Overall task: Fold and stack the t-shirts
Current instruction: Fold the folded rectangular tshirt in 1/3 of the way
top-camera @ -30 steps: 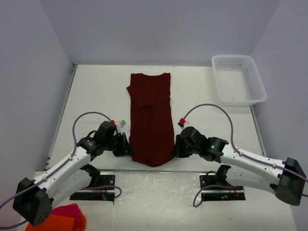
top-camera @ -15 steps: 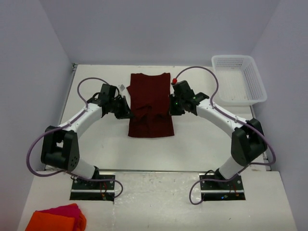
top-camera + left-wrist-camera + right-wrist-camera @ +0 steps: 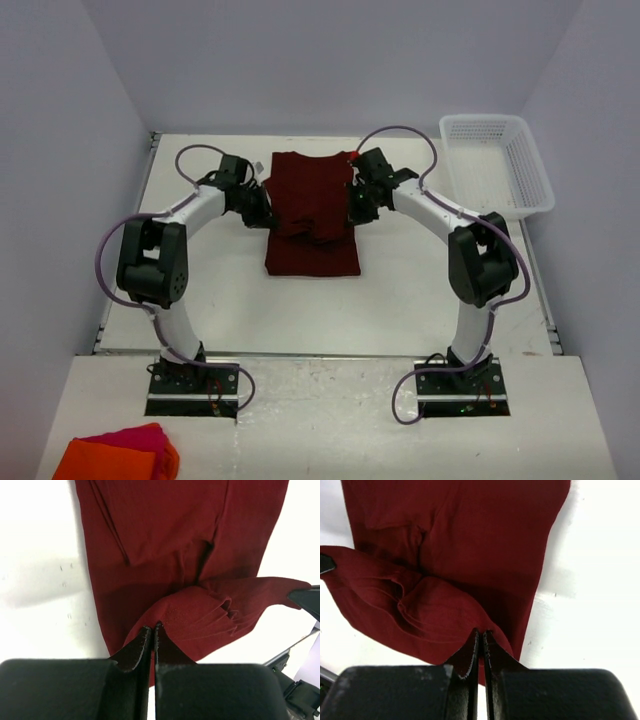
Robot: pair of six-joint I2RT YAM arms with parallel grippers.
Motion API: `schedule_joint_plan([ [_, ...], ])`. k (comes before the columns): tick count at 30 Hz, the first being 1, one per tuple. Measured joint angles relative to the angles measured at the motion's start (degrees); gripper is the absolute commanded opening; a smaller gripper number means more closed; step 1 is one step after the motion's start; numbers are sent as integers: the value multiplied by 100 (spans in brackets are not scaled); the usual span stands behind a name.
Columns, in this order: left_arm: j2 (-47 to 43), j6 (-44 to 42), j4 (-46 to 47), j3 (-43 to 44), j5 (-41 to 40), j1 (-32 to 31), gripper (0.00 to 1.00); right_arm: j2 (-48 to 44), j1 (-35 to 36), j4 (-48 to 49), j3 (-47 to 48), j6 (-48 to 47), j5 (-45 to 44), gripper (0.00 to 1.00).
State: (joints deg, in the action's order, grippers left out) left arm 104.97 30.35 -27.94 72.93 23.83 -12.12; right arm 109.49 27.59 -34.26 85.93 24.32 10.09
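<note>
A dark maroon t-shirt [image 3: 312,215] lies lengthwise at the middle of the white table, its near half lifted and carried back over the far half. My left gripper [image 3: 262,213] is shut on the shirt's left bottom corner; in the left wrist view the jaws [image 3: 152,628] pinch the hem of the shirt [image 3: 165,545]. My right gripper [image 3: 353,212] is shut on the right bottom corner; in the right wrist view the jaws [image 3: 480,632] pinch the shirt [image 3: 465,535]. The held edge sags between the two grippers.
A white plastic basket [image 3: 496,165] stands at the far right. Bright orange and pink cloths [image 3: 120,455] lie at the near left by the arm bases. Grey walls close the table on three sides.
Both grippers have carried the shirt's near hem from the front of the table toward the far end, folding the shirt over itself; the visible shirt is now about two-thirds as long.
</note>
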Motion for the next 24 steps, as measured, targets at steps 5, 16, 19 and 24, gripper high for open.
schedule_joint_plan([
  [5,378,0,-20,313,-2,2,0,195,-103,-105,221,-39,13,0],
  [16,822,55,7,667,-48,13,0,997,-431,-328,1106,-179,275,0],
  [19,887,74,24,732,-57,15,22,1528,-564,-579,1751,-271,400,16],
  [24,975,181,85,1036,-505,52,53,2417,-787,-885,3217,-433,199,73],
])
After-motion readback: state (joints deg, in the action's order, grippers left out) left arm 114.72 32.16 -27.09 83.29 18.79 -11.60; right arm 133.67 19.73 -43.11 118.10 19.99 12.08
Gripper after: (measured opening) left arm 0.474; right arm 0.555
